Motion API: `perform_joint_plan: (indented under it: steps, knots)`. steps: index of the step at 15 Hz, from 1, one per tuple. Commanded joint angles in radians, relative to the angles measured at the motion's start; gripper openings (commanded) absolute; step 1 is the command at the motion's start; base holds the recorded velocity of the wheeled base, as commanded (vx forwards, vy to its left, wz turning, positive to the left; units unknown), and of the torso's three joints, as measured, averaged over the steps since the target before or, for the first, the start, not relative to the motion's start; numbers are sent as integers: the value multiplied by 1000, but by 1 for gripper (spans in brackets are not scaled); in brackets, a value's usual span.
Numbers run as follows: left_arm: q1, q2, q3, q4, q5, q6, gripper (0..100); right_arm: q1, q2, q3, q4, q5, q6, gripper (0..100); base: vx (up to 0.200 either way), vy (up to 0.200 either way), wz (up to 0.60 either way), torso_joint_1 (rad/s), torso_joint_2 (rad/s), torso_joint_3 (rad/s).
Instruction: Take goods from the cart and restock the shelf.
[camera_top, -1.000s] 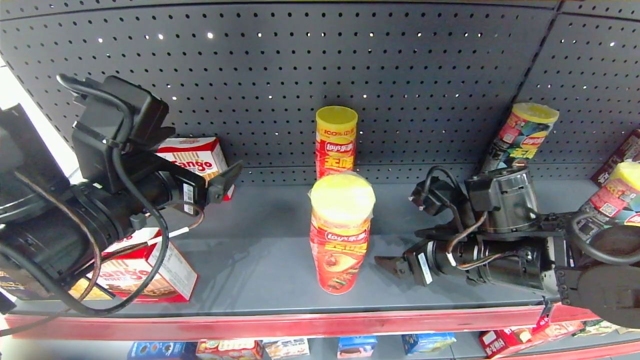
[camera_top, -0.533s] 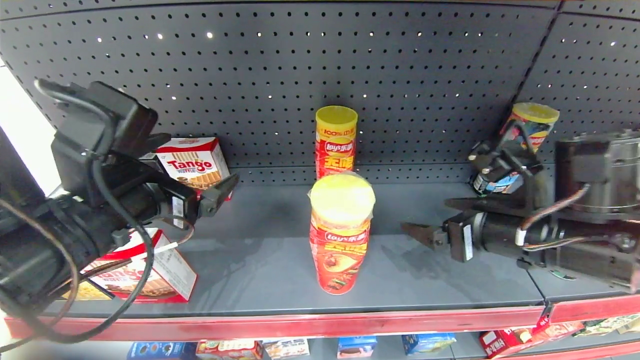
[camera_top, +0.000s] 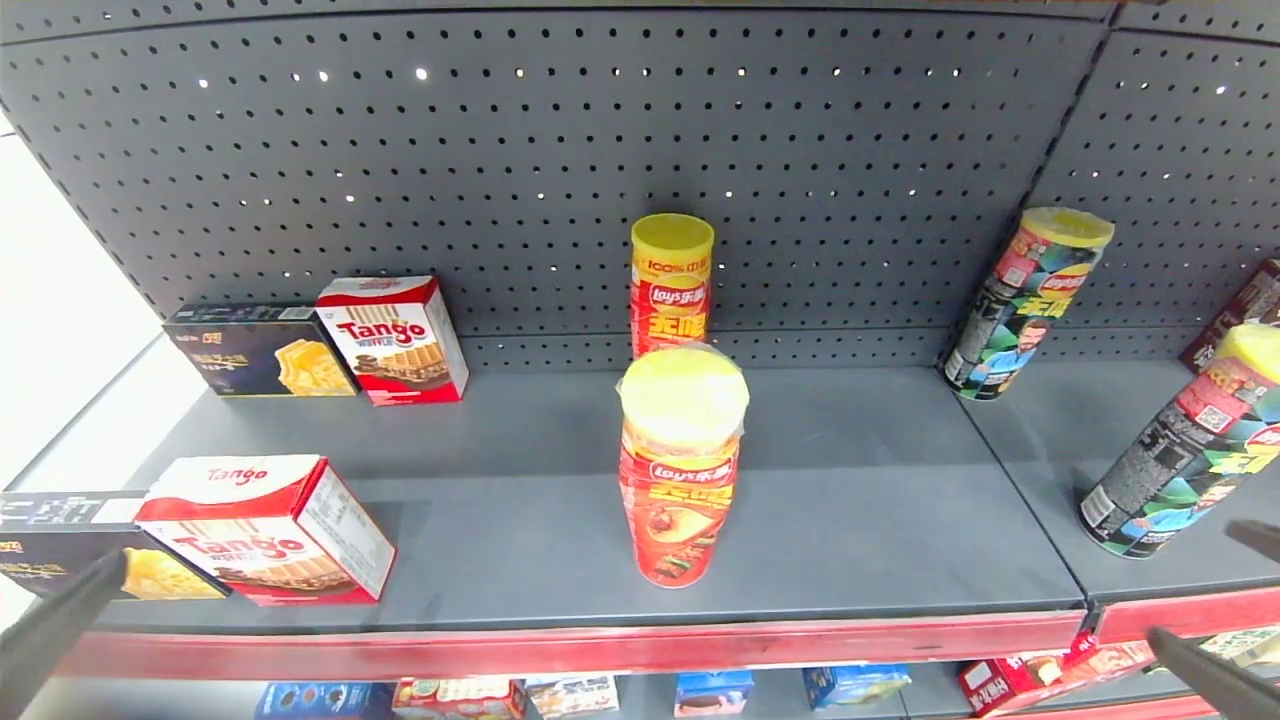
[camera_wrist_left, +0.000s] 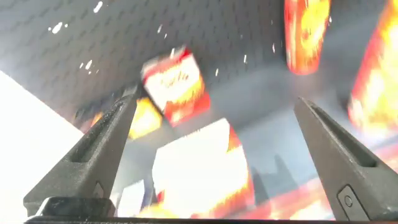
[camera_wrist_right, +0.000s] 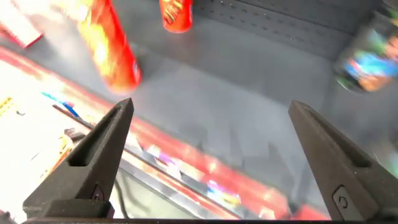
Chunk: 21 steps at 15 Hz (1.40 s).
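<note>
Two red chip cans with yellow lids stand mid-shelf, one at the front (camera_top: 682, 470) and one at the back (camera_top: 671, 285). At the left are two red-and-white wafer boxes, front (camera_top: 265, 530) and back (camera_top: 395, 340). Each has a dark box beside it, front (camera_top: 60, 545) and back (camera_top: 255, 350). Two dark chip cans lean at the right, back (camera_top: 1025, 305) and front (camera_top: 1180, 460). My left gripper (camera_wrist_left: 211, 155) is open and holds nothing, off the shelf's front left. My right gripper (camera_wrist_right: 211, 155) is open and holds nothing, off the front right. Its fingers (camera_top: 1205, 668) show at the corner.
The grey shelf (camera_top: 860, 500) has a red front lip (camera_top: 600, 645) and a pegboard back wall (camera_top: 560, 150). Bare shelf floor lies on both sides of the red cans. A lower shelf holds small packages (camera_top: 710, 692).
Both arms have pulled back off the shelf toward the front corners, left arm to the left, right arm to the right. The goods on the shelf have not moved.
</note>
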Motion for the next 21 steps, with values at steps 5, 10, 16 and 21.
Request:
perform_joint_plan:
  steps: [5, 10, 16, 21]
  knots:
    - [8, -584, 260, 348, 13, 0, 100, -64, -424, 223, 213, -9, 16, 100, 0, 0, 0, 0, 0, 0]
    - [110, -535, 346, 342, 17, -21, 100, -339, -493, 288, 303, -2, 48, 100, 0, 0, 0, 0, 0, 0]
    - [258, -480, 352, 330, 20, -38, 100, -691, -571, 285, 314, 54, 93, 100, 0, 0, 0, 0, 0, 0]
    - [397, -457, 350, 330, 34, -17, 100, -668, -592, 288, 308, 152, 134, 100, 0, 0, 0, 0, 0, 0]
